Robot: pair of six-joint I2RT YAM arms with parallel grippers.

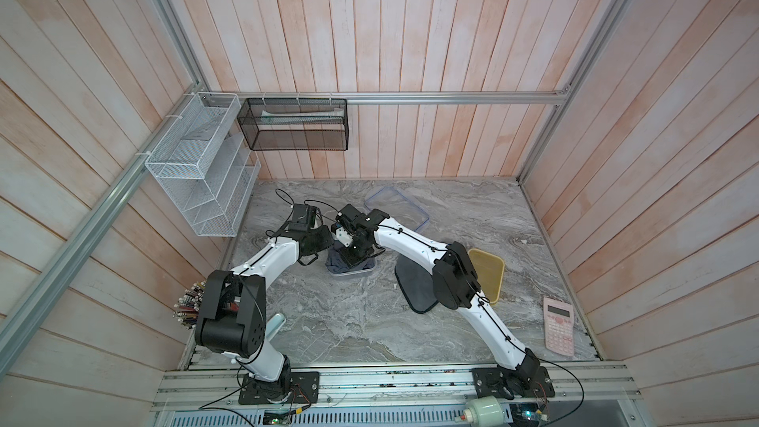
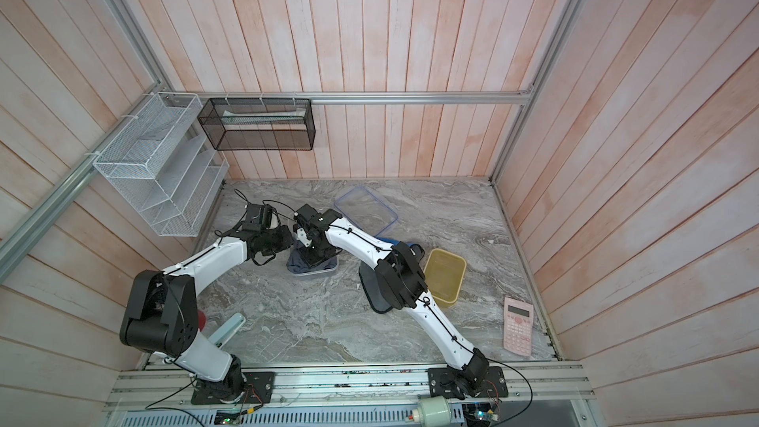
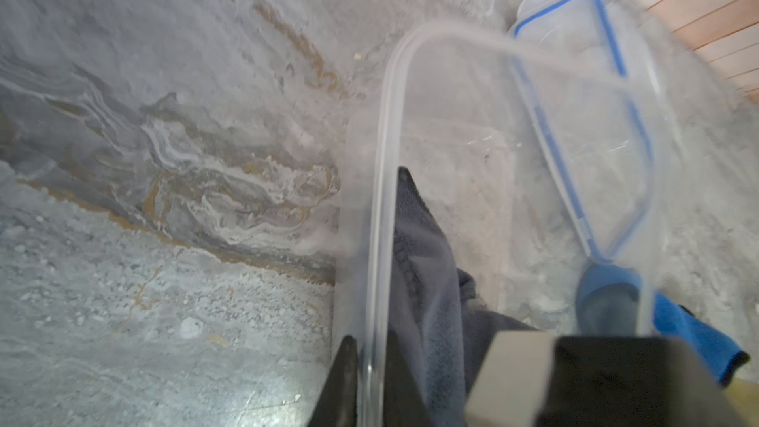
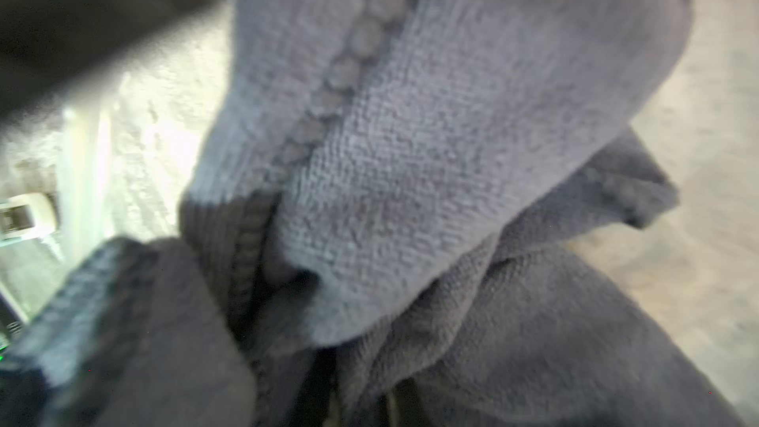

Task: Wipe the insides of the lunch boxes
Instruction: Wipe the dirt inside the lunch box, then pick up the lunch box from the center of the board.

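The clear lunch box (image 1: 354, 274) sits mid-table with a grey cloth (image 1: 337, 263) bunched inside it. My left gripper (image 3: 371, 357) is shut on that box's left wall (image 3: 380, 182), one finger outside and one inside. My right gripper (image 1: 353, 255) reaches down into the box. In the right wrist view the gripper (image 4: 357, 396) is shut on the grey cloth (image 4: 410, 137), which fills the view. The amber-yellow lunch box (image 1: 491, 277) stands open to the right, partly behind the right arm, with no gripper near it.
A blue-rimmed clear lid (image 1: 400, 207) lies behind the clear box. A dark grey flat pad (image 1: 412, 287) and a blue cloth (image 2: 390, 241) lie under the right arm. A pink calculator (image 1: 558, 330) is at front right, pencils (image 1: 189, 308) at front left, and mesh racks (image 1: 197, 166) hang on the left wall.
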